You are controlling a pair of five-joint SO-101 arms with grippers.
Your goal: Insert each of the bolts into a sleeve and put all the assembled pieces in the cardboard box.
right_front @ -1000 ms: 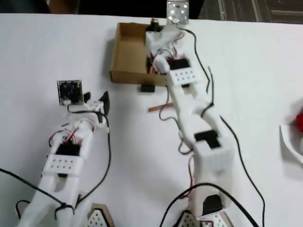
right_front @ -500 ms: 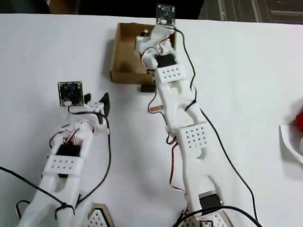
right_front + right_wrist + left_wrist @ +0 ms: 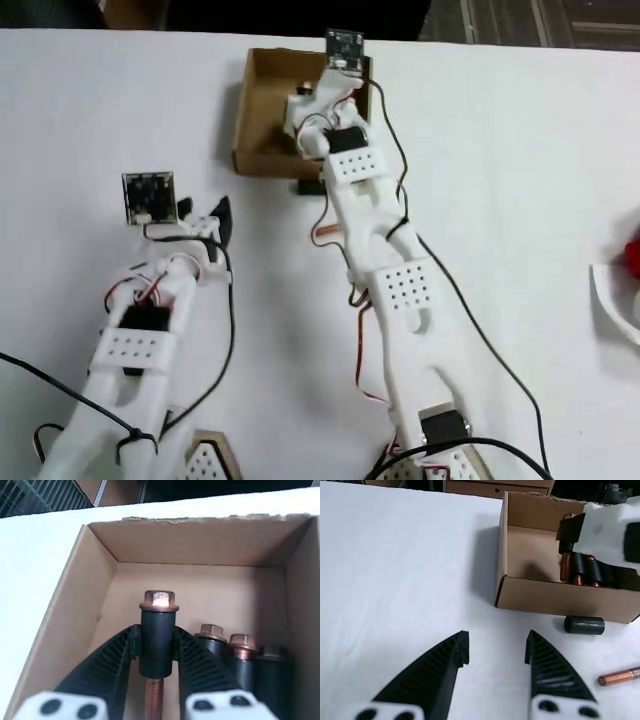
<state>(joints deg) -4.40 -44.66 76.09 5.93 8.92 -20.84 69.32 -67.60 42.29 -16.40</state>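
The right hand (image 3: 156, 632) grips a sleeved bolt (image 3: 156, 652) over the cardboard box (image 3: 60, 635), where three assembled pieces (image 3: 241, 657) lie side by side against one wall. The left hand (image 3: 496, 641) hangs wide open above the table (image 3: 395, 555), near a loose sleeve (image 3: 584, 625) and a bare bolt (image 3: 619, 676) lying just outside the box.

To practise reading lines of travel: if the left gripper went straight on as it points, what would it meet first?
Probably the cardboard box, at its near wall; depth is hard to judge. The loose sleeve lies to one side of where the left gripper points.
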